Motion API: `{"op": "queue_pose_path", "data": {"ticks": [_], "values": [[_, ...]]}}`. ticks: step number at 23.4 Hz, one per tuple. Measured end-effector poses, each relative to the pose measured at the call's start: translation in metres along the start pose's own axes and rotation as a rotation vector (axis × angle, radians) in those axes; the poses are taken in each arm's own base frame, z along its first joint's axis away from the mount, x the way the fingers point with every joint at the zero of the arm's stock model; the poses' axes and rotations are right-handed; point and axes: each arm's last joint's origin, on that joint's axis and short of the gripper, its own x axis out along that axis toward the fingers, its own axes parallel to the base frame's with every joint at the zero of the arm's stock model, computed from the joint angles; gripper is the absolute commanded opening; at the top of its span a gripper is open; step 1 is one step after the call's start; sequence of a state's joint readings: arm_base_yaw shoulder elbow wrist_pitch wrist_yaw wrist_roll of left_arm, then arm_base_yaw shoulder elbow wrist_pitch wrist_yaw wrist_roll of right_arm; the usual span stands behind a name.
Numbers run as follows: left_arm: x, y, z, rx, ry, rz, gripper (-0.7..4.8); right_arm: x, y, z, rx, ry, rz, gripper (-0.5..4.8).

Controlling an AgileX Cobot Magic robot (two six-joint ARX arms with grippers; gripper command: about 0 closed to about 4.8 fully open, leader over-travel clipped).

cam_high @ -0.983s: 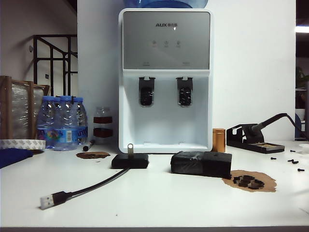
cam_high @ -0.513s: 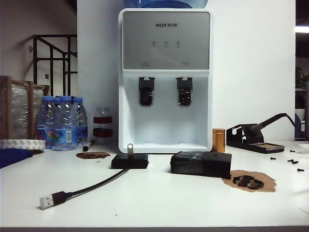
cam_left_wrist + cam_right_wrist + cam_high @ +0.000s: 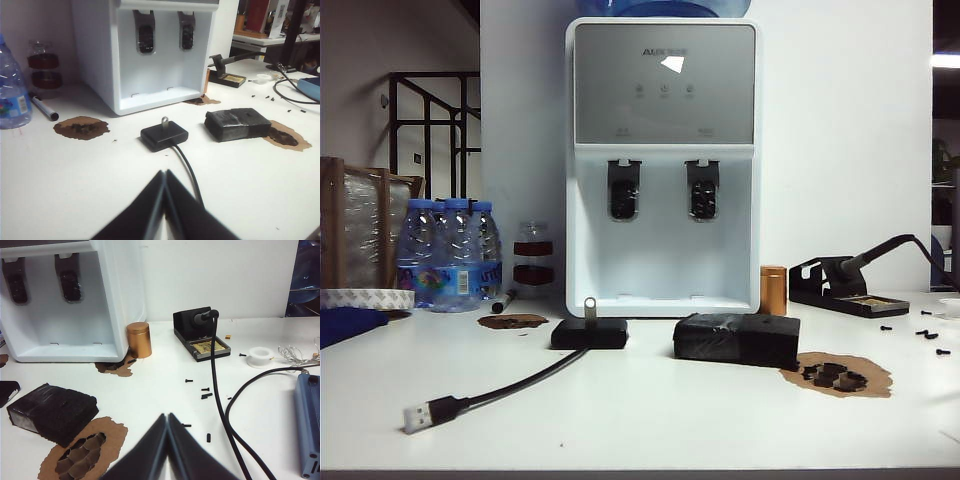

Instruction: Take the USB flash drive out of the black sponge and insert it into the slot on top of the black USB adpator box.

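White table (image 3: 650, 420), both fingers together

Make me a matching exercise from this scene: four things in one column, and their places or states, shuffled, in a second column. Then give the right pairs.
Things:
1. USB flash drive
2. black sponge
3. left gripper
4. silver USB plug

Places or states:
A. lying at the near end of the black cable
B. shut, holding nothing, short of the black USB adpator box
C. standing upright in the top of the black USB adpator box
D. lying beside a torn brown patch, with no drive showing in it

Pairs: 1-C, 2-D, 3-B, 4-A
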State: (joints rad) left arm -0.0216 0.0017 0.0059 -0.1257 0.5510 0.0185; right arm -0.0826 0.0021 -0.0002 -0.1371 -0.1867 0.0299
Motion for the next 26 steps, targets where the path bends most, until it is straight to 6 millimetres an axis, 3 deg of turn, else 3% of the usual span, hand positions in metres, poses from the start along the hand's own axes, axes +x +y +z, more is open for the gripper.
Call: {"op": "queue_pose_path", "data": {"ticks": [14, 26], "values": [[0.0009, 0.0017, -0.0006, 0.002, 0.009, 0.126, -0.04, 0.0000, 0.0000, 0.0000, 0.000, 0.000, 0.000, -0.01], [-0.0005, 0.0076, -0.0024, 0.022, 0.034, 0.332, -0.04, 0.0000, 0.0000, 0.0000, 0.000, 0.000, 0.000, -0.01]]}}
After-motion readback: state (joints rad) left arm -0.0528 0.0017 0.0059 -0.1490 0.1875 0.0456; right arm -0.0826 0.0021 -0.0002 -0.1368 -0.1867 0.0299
